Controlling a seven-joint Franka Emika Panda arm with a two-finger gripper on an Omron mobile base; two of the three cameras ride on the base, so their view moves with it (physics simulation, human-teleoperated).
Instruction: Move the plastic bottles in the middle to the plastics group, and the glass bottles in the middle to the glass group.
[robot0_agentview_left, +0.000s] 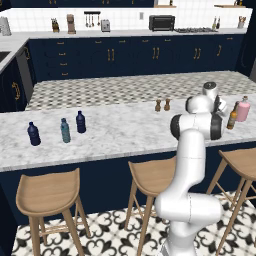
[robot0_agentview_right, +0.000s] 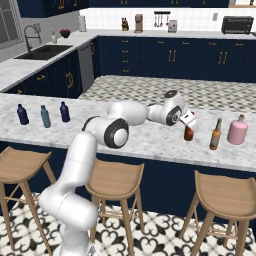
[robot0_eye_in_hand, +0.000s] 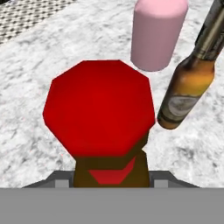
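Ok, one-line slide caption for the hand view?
Red-capped brown bottle close under the hand camera, amber bottle and pink bottle beyond.

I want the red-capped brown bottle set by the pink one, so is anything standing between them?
Yes. The amber bottle stands on the counter between the red-capped brown bottle, at the gripper, and the pink bottle, slightly toward the stool side of the direct line.
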